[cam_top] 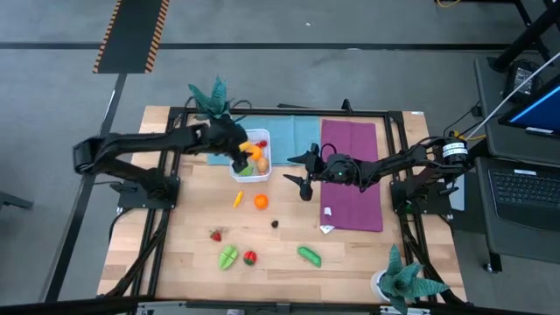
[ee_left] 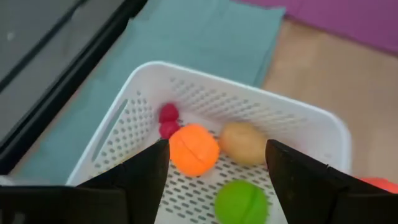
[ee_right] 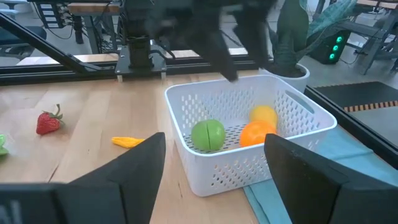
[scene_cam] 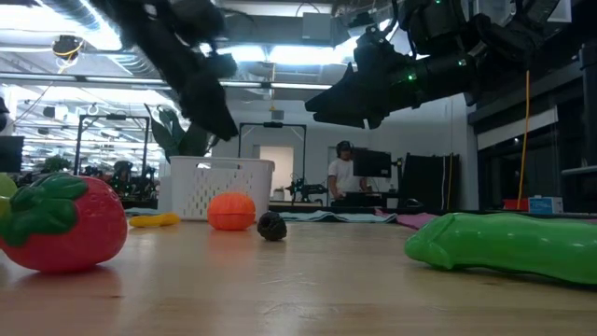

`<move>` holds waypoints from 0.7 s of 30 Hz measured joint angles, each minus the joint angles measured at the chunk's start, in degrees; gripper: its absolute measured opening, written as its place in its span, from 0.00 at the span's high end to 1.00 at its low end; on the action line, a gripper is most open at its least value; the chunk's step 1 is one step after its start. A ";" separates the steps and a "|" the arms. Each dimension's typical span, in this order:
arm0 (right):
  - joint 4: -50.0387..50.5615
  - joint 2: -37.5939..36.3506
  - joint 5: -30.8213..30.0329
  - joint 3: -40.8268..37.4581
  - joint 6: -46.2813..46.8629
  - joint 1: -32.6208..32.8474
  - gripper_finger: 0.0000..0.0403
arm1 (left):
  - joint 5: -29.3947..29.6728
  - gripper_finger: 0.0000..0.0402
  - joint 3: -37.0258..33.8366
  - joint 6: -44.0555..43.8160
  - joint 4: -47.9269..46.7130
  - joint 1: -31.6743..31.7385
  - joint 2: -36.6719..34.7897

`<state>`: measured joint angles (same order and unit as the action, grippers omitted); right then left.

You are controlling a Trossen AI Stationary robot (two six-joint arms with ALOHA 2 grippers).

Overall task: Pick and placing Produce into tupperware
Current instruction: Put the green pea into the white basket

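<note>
The white perforated tupperware [cam_top: 261, 140] stands at the table's far middle, its far part on a teal cloth [cam_top: 289, 136]. Inside lie an orange piece [ee_left: 194, 150], a tan piece [ee_left: 242, 143], a green piece [ee_left: 241, 202] and small red ones [ee_left: 168, 121]. My left gripper [ee_left: 217, 149] hangs open just above the container [ee_left: 205, 93], nothing between its fingers. My right gripper [cam_top: 299, 173] stands open to the container's right, also empty. More produce lies loose on the wood: a yellow piece [cam_top: 237, 199], an orange [cam_top: 261, 201], a dark bit [cam_top: 275, 223], a strawberry [cam_top: 215, 234] and a green pod [cam_top: 308, 255].
A purple cloth [cam_top: 352, 175] lies under the right arm. Teal-leaved potted plants stand at the far left [cam_top: 213, 96] and the near right corner [cam_top: 404, 278]. A green leafy piece [cam_top: 228, 256] and a red piece [cam_top: 250, 257] lie near the front edge. Black frame rails border the table.
</note>
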<state>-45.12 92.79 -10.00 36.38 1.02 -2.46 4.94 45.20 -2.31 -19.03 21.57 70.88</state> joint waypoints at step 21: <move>-0.07 0.00 0.19 0.00 -5.62 1.60 0.32 | 3.41 0.37 -30.22 -0.16 24.99 -24.75 -38.75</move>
<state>-45.19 92.79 -9.81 36.38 -4.60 -0.86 8.34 14.99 -2.48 5.95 -3.18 32.13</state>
